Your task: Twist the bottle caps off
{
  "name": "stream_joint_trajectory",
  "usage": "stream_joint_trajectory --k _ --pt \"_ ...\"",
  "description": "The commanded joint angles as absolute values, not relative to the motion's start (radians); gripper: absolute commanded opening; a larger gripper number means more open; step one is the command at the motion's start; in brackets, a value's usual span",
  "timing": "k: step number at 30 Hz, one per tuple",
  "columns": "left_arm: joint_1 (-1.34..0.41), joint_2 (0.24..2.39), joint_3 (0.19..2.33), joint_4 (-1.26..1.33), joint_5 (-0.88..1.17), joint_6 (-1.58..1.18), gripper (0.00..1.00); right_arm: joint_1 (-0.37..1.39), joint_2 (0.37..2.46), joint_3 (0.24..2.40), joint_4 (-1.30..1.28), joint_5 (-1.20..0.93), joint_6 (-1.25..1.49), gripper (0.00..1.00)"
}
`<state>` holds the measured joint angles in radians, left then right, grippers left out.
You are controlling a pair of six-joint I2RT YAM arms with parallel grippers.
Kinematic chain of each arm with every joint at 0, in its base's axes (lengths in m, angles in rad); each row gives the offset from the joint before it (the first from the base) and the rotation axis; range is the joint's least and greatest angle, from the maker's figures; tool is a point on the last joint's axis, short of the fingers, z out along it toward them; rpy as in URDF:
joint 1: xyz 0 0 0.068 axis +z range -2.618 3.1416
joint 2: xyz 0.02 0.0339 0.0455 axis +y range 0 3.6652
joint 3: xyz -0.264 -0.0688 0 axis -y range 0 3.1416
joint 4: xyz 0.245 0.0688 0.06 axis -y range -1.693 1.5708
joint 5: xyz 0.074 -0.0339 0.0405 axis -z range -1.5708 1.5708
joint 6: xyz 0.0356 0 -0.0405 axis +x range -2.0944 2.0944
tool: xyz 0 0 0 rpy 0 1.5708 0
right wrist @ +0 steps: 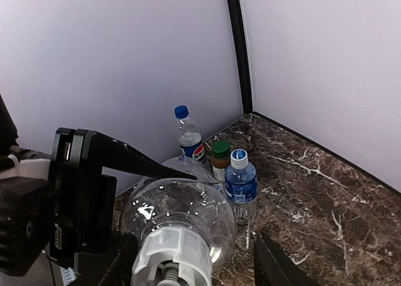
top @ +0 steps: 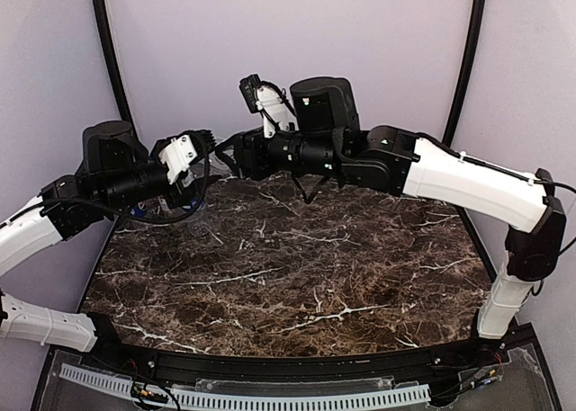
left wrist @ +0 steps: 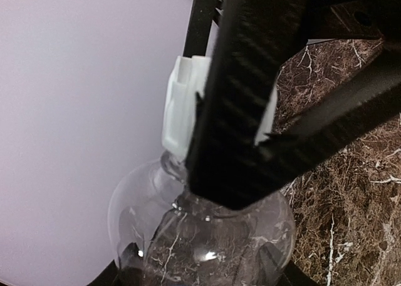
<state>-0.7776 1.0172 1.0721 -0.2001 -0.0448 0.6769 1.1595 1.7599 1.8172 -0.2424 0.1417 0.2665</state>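
Grips the unlabelled bottle (right wrist: 178, 214) in the left gripper (left wrist: 199, 264), fingers narrowed onto the clear body just behind the rounded shoulder, neck pointing out past those fingertips toward the right gripper (right wrist: 188, 270). Straddles the white cap (right wrist: 170, 256) with the right fingers, about half wide, one finger showing a gap beside the cap, so apparently no pinch yet. Looks empty and therefore light. Thin clear wall, probably springy and slick, likely to dent or spin under a careless squeeze; calls for a steady hold close to the stiffer shoulder, not mid-body. Small hard cap, by contrast: take it by the side wall, centred between the right pads, square to the neck. Expect the body to twist inside the left fingers without enough counter-grip during the turn. Shows the Pepsi bottle (right wrist: 190, 142), the short green-capped bottle (right wrist: 219, 162) and the blue-labelled bottle (right wrist: 241, 186) upright and capped, well beyond the right fingertips, in the corner of the table (right wrist: 326, 198).
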Motion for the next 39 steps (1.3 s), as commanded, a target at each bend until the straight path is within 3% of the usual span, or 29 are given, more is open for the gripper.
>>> stream_joint_trajectory --k 1,8,10,11,12,13,14,15,17,27,31,37,38,39 --pt "-0.783 1.015 1.059 -0.200 -0.060 0.712 0.45 1.155 1.770 1.857 -0.235 0.123 0.279 0.54" --pt "-0.787 1.017 1.056 -0.185 -0.074 0.712 0.44 1.129 1.765 1.834 -0.239 0.050 0.308 0.21" --pt "-0.787 1.016 1.051 -0.179 -0.078 0.710 0.45 1.120 1.756 1.821 -0.240 0.031 0.314 0.05" --pt "-0.787 1.014 1.049 -0.177 -0.076 0.705 0.52 1.118 1.751 1.815 -0.242 0.024 0.313 0.00" --pt "-0.787 1.012 1.046 -0.175 -0.076 0.702 0.60 1.114 1.745 1.807 -0.244 0.013 0.314 0.00" --pt "-0.787 1.008 1.040 -0.176 -0.072 0.697 0.79 1.108 1.737 1.801 -0.245 0.006 0.318 0.00" --pt "-0.787 1.004 1.035 -0.179 -0.070 0.701 0.89 1.100 1.726 1.790 -0.245 -0.030 0.330 0.00" --pt "-0.787 0.994 1.021 -0.187 -0.066 0.713 0.96 1.091 1.716 1.779 -0.244 -0.058 0.344 0.00" --pt "-0.787 0.978 0.986 -0.192 -0.086 0.755 0.98 1.074 1.683 1.747 -0.234 -0.101 0.381 0.00" --pt "-0.787 0.980 0.962 -0.239 -0.087 0.814 0.98 1.033 1.621 1.608 -0.101 -0.284 0.524 0.00" --pt "-0.787 0.995 0.988 -0.259 -0.062 0.783 0.92 1.034 1.614 1.582 -0.071 -0.296 0.539 0.00" --pt "-0.787 1.010 0.990 -0.246 -0.069 0.825 0.70 1.032 1.623 1.583 -0.074 -0.297 0.545 0.00" --pt "-0.787 1.011 0.989 -0.231 -0.087 0.837 0.68 1.029 1.620 1.580 -0.079 -0.288 0.552 0.06" --pt "-0.787 1.009 0.988 -0.216 -0.098 0.850 0.66 1.026 1.616 1.574 -0.088 -0.271 0.563 0.28"
